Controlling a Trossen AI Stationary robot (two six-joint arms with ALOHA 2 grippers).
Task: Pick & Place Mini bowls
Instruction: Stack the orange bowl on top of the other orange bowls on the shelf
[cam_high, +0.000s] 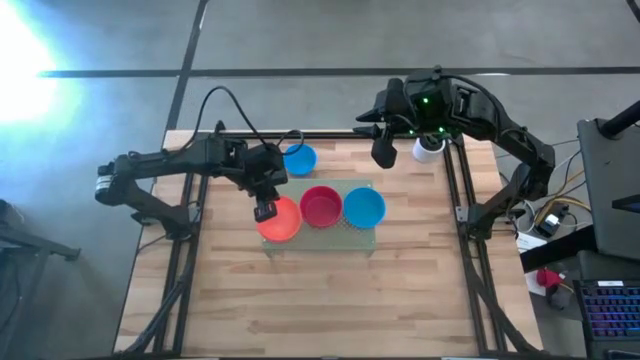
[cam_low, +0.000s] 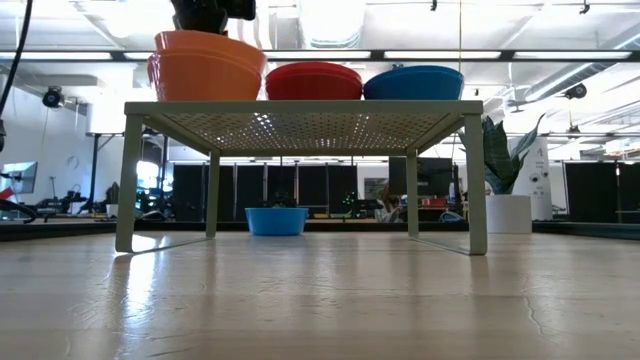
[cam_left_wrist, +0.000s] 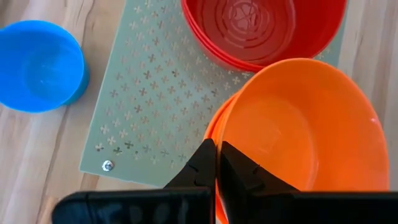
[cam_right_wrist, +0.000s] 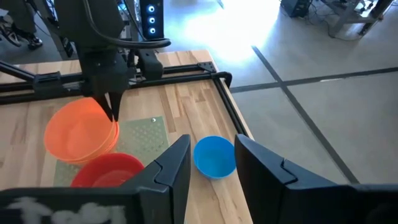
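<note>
High view: we look straight down on the pale green mat (cam_high: 350, 232) with three stacks of mini bowls in a row, orange stack (cam_high: 280, 218), red stack (cam_high: 321, 205), blue stack (cam_high: 364, 206).
Low view: here we learn the mat is a perforated shelf on legs, the stacks sitting on top, and a lone blue bowl (cam_low: 276, 220) on the table behind and below it.
Left wrist view: we get the close-up, the top orange bowl (cam_left_wrist: 298, 124) tilted on its stack, the red stack just beside it.
Left gripper (cam_high: 266, 208): fingers (cam_left_wrist: 202, 165) pressed together with the near rim of the top orange bowl between them, as far as we can make out; the rim vanishes behind the tips.
Right gripper (cam_high: 382, 150): fingers standing partly open, nothing between them, hovering over the far right of the table.
Lone blue bowl: on bare wood at the far edge, nearer the left gripper than the right one.
White pot (cam_high: 428, 149): far right corner, beside the right arm.
Surface: light wooden table (cam_high: 330, 300) in a dark frame.
Room: grey floor, bright ceiling lights, dark panels across the back.
</note>
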